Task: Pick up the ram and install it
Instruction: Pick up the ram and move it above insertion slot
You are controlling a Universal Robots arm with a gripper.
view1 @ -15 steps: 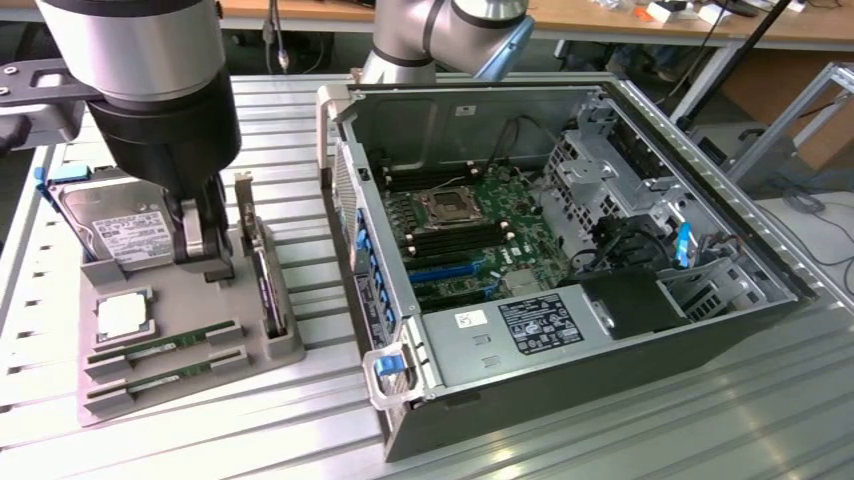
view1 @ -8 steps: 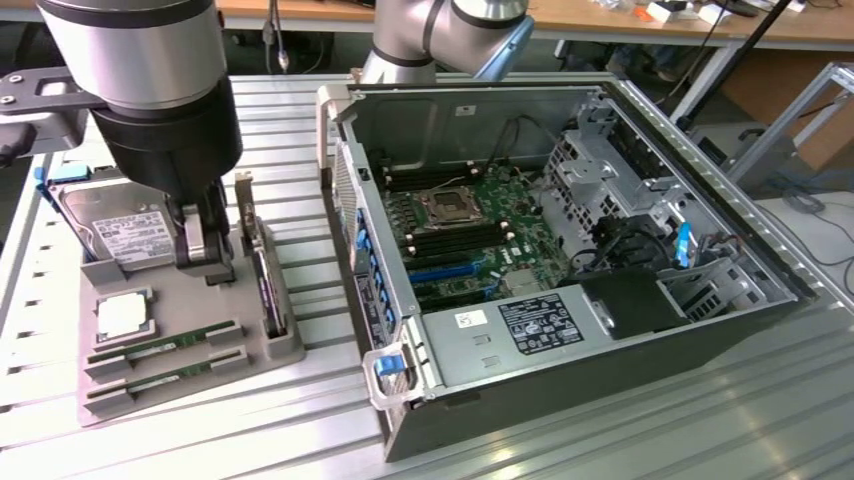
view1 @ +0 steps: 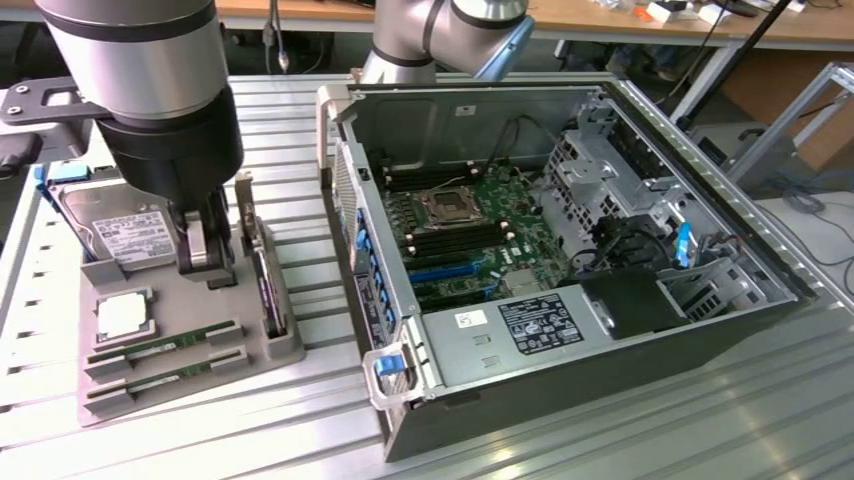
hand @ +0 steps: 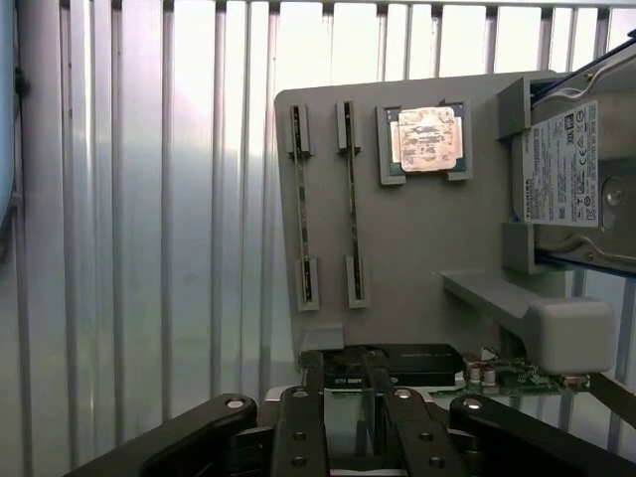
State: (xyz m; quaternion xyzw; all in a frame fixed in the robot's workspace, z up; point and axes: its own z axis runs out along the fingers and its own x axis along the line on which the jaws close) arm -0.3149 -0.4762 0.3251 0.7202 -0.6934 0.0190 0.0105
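Two ram sticks, thin green boards, lie side by side in slots of the grey holder tray point(view1: 287, 350): one ram stick point(view1: 163, 346) point(hand: 301, 204) and a second ram stick point(view1: 167, 376) point(hand: 351, 199) beside it. My gripper point(view1: 207, 262) point(hand: 348, 422) hangs open over the tray's far part, between the hard drive and the upright card, a short way from the ram. Nothing is between its fingers. The open computer case point(view1: 561, 400) lies at the exterior view's right, with its motherboard point(view1: 487, 225) exposed.
The tray also carries a processor chip point(view1: 120, 315) point(hand: 425, 139), a silver hard drive point(view1: 127, 238) point(hand: 571, 169) and a dark expansion card point(view1: 267, 285) point(hand: 397, 360) standing on edge. All of it rests on a ribbed aluminium table point(view1: 320, 440). Cables and a drive cage fill the case's right side.
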